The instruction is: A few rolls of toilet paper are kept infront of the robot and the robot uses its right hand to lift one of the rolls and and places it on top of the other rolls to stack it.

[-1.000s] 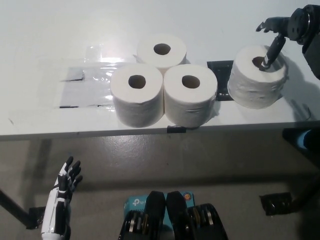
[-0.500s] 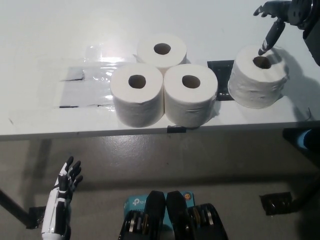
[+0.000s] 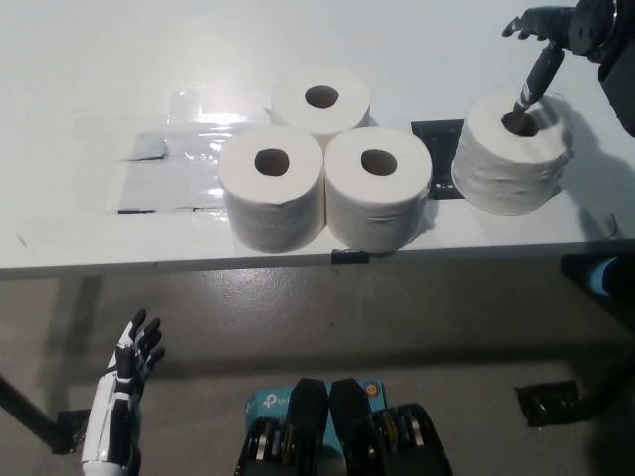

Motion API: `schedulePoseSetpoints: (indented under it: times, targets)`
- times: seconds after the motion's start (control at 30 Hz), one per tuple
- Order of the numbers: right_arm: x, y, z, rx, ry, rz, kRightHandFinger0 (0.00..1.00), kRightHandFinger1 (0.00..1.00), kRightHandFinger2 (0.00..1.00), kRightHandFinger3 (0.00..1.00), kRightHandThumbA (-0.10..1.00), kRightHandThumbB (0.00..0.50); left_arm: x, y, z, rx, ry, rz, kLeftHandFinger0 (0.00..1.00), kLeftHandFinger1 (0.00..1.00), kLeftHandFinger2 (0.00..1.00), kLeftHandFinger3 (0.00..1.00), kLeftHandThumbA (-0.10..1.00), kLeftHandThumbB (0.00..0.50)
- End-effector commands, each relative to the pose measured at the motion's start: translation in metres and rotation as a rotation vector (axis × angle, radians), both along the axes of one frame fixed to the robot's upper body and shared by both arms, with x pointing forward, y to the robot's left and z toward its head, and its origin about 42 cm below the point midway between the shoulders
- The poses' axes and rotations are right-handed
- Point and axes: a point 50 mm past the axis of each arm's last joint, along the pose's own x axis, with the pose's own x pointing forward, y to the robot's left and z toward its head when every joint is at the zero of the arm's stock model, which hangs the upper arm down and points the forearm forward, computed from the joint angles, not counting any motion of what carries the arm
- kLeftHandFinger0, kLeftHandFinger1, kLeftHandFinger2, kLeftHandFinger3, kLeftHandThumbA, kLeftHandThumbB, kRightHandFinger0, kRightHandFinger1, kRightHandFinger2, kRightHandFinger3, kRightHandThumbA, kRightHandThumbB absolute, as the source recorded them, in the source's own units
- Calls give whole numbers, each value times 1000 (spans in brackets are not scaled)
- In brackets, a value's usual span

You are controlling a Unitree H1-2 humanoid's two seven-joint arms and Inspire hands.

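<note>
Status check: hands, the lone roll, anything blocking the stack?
Right hand open, one finger dipped into the lone roll core, no grasp. Left hand open, idle below table edge. Three-roll cluster unobstructed.

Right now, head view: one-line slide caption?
Right hand dips a finger into the lone roll beside three grouped rolls; left hand rests below the table.

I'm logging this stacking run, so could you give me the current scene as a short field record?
surface: white table
grouped rolls: three rolls, upright, packed in a triangle
lone roll: fourth roll, upright, apart at the right
right hand: right hand above lone roll, one finger dipping into its core
left hand: left hand below table edge, open
stacked: nothing yet
</note>
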Motion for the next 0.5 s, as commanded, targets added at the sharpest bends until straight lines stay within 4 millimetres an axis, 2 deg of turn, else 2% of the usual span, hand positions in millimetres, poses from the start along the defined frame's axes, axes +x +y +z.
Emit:
schedulePoseSetpoints:
  times: [0.0, 0.1, 0.2, 0.3, 0.37, 0.47]
  targets:
    - [3, 7, 27, -44, -89, 10, 1000, 1000, 1000, 1000, 953, 454, 0, 1, 13, 10, -68, -6, 1000, 1000, 1000, 1000, 1000, 205]
    - [3, 7, 25, -39, -89, 3, 1000, 1000, 1000, 1000, 953, 457, 0, 1, 13, 13, -70, -6, 1000, 1000, 1000, 1000, 1000, 192]
    - [3, 6, 19, -37, -82, -4, 1000, 1000, 1000, 1000, 947, 443, 0, 0, 13, 13, -73, -5, 1000, 1000, 1000, 1000, 1000, 210]
    - [2, 5, 8, -46, -72, -15, 1000, 1000, 1000, 1000, 921, 469, 0, 0, 13, 8, -75, -9, 1000, 1000, 1000, 1000, 1000, 224]
    - [2, 4, 2, -83, -69, -1, 1000, 1000, 1000, 1000, 947, 473, 1, 0, 14, 10, -77, -10, 1000, 1000, 1000, 1000, 1000, 204]
    - [2, 3, -3, -104, -63, -7, 1000, 1000, 1000, 1000, 968, 482, 0, 0, 15, 11, -77, -11, 1000, 1000, 1000, 1000, 1000, 205]
